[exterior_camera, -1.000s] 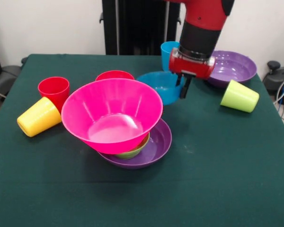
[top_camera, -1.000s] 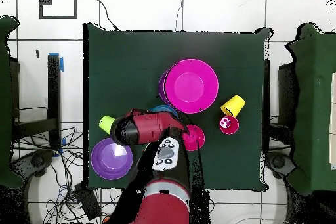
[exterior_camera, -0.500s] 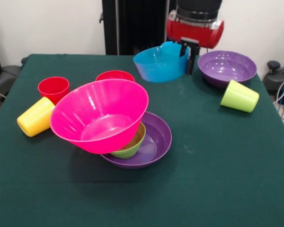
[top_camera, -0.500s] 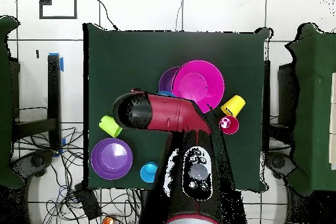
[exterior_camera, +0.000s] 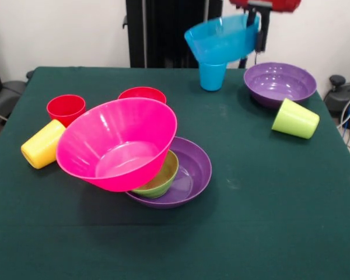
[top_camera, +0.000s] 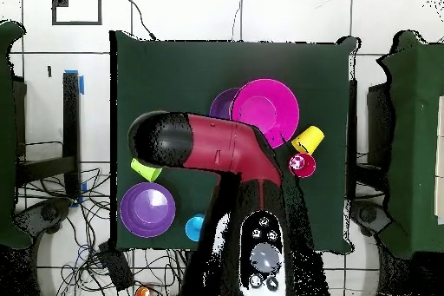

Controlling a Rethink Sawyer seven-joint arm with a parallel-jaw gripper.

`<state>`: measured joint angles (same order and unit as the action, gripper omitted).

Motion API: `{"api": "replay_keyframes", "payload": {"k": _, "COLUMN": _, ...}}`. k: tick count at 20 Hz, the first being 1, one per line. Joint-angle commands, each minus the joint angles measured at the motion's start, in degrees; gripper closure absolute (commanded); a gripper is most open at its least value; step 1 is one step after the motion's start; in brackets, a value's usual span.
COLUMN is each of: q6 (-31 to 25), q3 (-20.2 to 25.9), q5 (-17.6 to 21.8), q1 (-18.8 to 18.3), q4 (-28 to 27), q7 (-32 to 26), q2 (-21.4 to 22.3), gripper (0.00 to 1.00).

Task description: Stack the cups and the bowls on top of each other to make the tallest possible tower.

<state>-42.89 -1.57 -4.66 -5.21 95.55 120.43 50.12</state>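
Observation:
High over the table's far side, my gripper [exterior_camera: 258, 34] is shut on the rim of the blue bowl [exterior_camera: 220, 38], which hangs tilted in the air. Just below it the blue cup [exterior_camera: 212, 75] stands upright on the cloth. The tower is a purple bowl [exterior_camera: 192, 175] holding the green bowl [exterior_camera: 159, 177], with the large pink bowl [exterior_camera: 118, 143] leaning on them, tipped left. Behind it lie the small red bowl [exterior_camera: 142, 93], the upright red cup [exterior_camera: 66, 108] and the yellow cup [exterior_camera: 44, 144] on its side. In the overhead view the arm [top_camera: 217, 145] hides the gripper and the blue bowl.
A second purple bowl [exterior_camera: 280, 83] sits at the far right, and the lime green cup [exterior_camera: 295, 119] lies on its side in front of it. The overhead view shows the same purple bowl [top_camera: 147, 209], the blue cup [top_camera: 196, 227] and the pink bowl [top_camera: 269, 110].
The gripper has risen and shifted right with the blue bowl, lifting it off the table and uncovering the blue cup. The pink bowl has tipped further left.

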Motion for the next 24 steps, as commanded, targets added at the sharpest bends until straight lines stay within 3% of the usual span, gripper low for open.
{"api": "replay_keyframes", "payload": {"k": 1, "q6": -19.43, "q3": 4.81, "q5": -0.44, "q1": -4.53, "q4": -5.06, "q7": -5.61, "q2": 7.38, "gripper": 1.0}}
{"api": "replay_keyframes", "payload": {"k": 6, "q6": -27.2, "q3": 6.25, "q5": 2.35, "q1": -8.52, "q4": -11.61, "q7": -10.51, "q2": 7.97, "gripper": 1.0}}
{"api": "replay_keyframes", "payload": {"k": 14, "q6": -31.12, "q3": 9.68, "q5": 5.68, "q1": -14.82, "q4": -19.51, "q7": -16.99, "q2": 4.96, "gripper": 1.0}}
{"api": "replay_keyframes", "payload": {"k": 17, "q6": -30.18, "q3": 11.62, "q5": 4.73, "q1": -17.06, "q4": -19.95, "q7": -18.34, "q2": 4.08, "gripper": 1.0}}
{"api": "replay_keyframes", "payload": {"k": 20, "q6": -25.5, "q3": 14.02, "q5": 3.44, "q1": -18.94, "q4": -19.71, "q7": -18.77, "q2": 1.46, "gripper": 1.0}}
{"api": "replay_keyframes", "payload": {"k": 24, "q6": -22.34, "q3": 15.53, "q5": 5.26, "q1": -20.4, "q4": -20.95, "q7": -18.35, "q2": -1.31, "gripper": 1.0}}
